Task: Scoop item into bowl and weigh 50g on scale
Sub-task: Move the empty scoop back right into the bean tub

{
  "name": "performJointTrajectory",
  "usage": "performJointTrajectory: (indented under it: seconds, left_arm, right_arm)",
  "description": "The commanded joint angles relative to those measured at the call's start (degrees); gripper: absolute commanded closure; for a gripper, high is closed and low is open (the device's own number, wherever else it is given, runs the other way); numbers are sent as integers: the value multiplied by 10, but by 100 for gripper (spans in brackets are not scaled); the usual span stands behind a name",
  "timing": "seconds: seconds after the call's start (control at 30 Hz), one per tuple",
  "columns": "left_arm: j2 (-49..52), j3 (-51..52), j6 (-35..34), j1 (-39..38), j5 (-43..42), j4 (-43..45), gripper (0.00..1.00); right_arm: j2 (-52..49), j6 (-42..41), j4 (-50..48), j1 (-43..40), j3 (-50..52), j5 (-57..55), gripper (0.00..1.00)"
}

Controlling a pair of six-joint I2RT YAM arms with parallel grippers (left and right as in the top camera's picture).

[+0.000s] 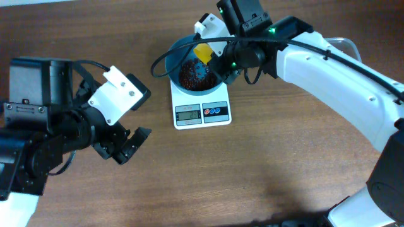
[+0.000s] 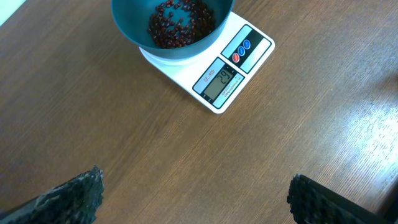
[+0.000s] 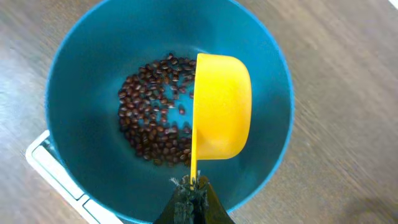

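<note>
The teal-blue bowl (image 1: 182,50) stands on the white scale (image 1: 202,108), whose display and three round buttons face the table's front. Dark reddish-brown beans (image 1: 196,75) lie in the bowl's bottom; they also show in the right wrist view (image 3: 152,121) and the left wrist view (image 2: 180,25). My right gripper (image 3: 194,186) is shut on the handle of a yellow scoop (image 3: 221,106), held tipped on its side over the bowl (image 3: 81,81). My left gripper (image 1: 129,148) is open and empty over bare wood, left of the scale (image 2: 233,78).
A clear plastic tub's rim (image 1: 344,44) shows at the far right, mostly hidden behind my right arm. The table is brown wood.
</note>
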State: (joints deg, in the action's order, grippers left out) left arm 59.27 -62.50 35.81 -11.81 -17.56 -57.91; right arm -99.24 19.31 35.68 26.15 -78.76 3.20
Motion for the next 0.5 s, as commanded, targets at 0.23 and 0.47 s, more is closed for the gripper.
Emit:
performJointTrajectory:
  seconds: [0.23,0.47]
  left_arm:
    - [0,-11,7,3,0,-1,1]
    - [0,-11,7,3,0,-1,1]
  right_arm:
    - [69,-2,8,-22,-94,-227,96]
    - [78,-2,211,-157,-94,-349,96]
